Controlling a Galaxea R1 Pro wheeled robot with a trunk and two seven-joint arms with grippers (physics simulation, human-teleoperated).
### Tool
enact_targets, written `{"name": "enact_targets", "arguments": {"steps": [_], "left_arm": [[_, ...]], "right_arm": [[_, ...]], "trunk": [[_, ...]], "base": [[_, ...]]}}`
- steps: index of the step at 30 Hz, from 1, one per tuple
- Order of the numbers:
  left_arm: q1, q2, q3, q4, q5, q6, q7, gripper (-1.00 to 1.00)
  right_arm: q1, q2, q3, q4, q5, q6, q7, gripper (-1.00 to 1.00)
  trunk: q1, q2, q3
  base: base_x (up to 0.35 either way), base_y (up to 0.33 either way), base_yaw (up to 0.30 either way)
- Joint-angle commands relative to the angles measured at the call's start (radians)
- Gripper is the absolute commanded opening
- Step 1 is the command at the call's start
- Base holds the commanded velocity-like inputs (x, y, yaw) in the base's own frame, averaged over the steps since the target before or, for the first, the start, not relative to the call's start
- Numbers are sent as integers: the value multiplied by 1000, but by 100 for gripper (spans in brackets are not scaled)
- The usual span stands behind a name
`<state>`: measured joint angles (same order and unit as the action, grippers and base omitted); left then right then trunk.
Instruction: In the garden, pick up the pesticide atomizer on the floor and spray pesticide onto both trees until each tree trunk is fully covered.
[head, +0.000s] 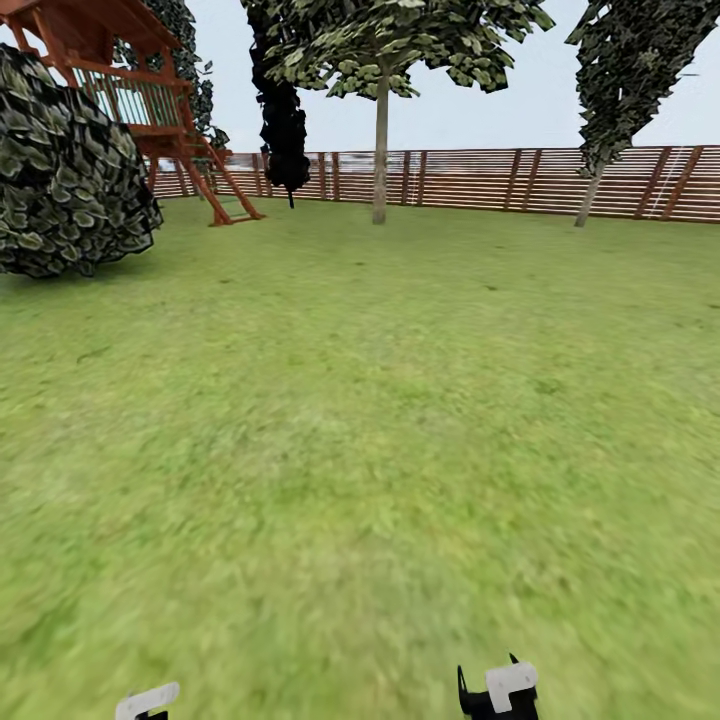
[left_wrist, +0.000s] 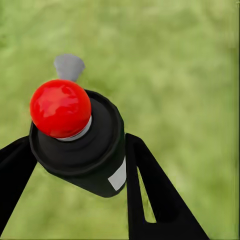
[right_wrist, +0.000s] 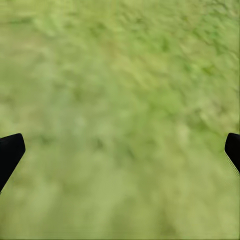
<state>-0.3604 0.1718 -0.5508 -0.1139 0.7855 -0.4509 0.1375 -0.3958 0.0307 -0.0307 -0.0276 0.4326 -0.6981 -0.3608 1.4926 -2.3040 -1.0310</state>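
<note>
The pesticide atomizer (left_wrist: 92, 162) is a black can with a round red cap (left_wrist: 60, 107) and a grey nozzle (left_wrist: 69, 66). It sits between the black fingers of my left gripper (left_wrist: 77, 145), which is shut on it above the grass. My left gripper (head: 147, 702) and right gripper (head: 497, 692) peek in at the lower edge of the head view. The right gripper (right_wrist: 120, 150) is open over bare lawn. Far ahead by the fence stand two trees, one with a straight trunk (head: 381, 150) at the centre and one with a leaning trunk (head: 588, 200) to the right.
Green lawn (head: 360, 450) stretches ahead to a brown slat fence (head: 480, 180). A large dark bush (head: 60, 170) sits at the left, with a red wooden play tower (head: 150, 100) behind it. A black column-shaped conifer (head: 283, 125) stands left of the centre tree.
</note>
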Motion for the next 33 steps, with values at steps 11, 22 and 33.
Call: {"name": "enact_targets", "arguments": {"steps": [11, 22, 33], "left_arm": [[0, 0, -1, -1, 0, 0, -1, -100], [0, 0, -1, 0, 0, 0, -1, -100], [0, 0, -1, 0, 0, 0, -1, -100]], "right_arm": [[0, 0, 0, 0, 0, 0, 0, 100], [0, 0, 0, 0, 0, 0, 0, 100], [0, 0, 0, 0, 0, 0, 0, 100]], "trunk": [[0, 0, 0], [0, 0, 0], [0, 0, 0]], "base": [[340, 0, 0], [340, 0, 0], [340, 0, 0]]}}
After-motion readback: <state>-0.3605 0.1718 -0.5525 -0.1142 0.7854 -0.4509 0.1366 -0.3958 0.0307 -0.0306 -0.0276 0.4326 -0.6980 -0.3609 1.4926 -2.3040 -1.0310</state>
